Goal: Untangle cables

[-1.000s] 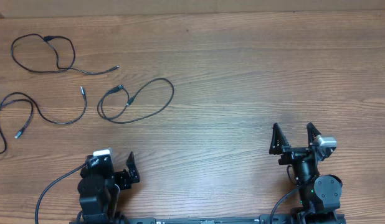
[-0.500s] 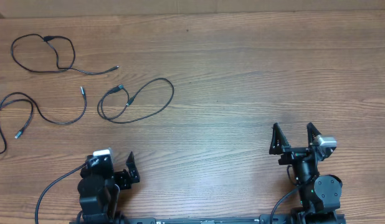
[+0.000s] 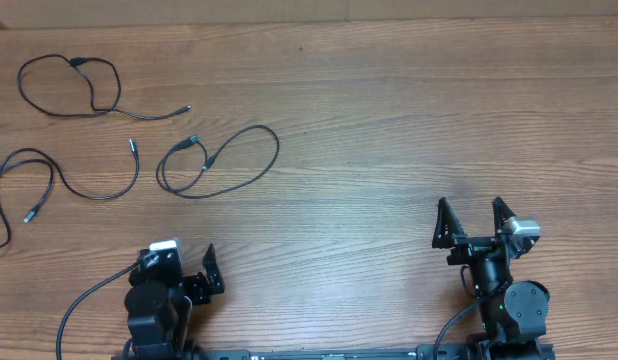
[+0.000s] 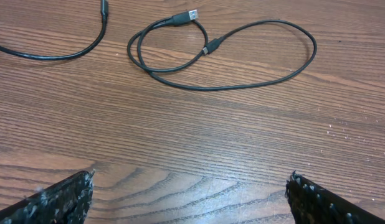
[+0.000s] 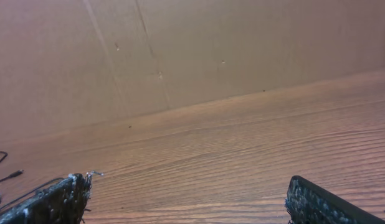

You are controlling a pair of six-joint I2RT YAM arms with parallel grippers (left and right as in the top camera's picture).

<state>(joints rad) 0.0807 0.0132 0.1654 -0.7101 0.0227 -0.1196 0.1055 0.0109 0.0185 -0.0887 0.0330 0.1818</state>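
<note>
Three thin black cables lie apart on the wooden table [image 3: 389, 120]. One cable [image 3: 77, 62] loops at the far left. A second cable [image 3: 132, 146] winds along the left edge. The third cable [image 3: 278, 148] forms an oval loop left of centre, and in the left wrist view this loop [image 4: 223, 88] lies ahead of my fingers, with part of the second cable [image 4: 55, 57] at the upper left. My left gripper [image 3: 184, 268] [image 4: 189, 186] is open at the near edge, nothing between its fingers. My right gripper [image 3: 473, 222] [image 5: 186, 190] is open at the near right, far from the cables.
A brown cardboard wall [image 5: 180, 50] stands behind the table's far edge. Thick black wires run from both arm bases at the near edge; one [image 3: 74, 310] curves out left of the left arm. Cable ends [image 5: 9, 176] show at the right wrist view's left edge.
</note>
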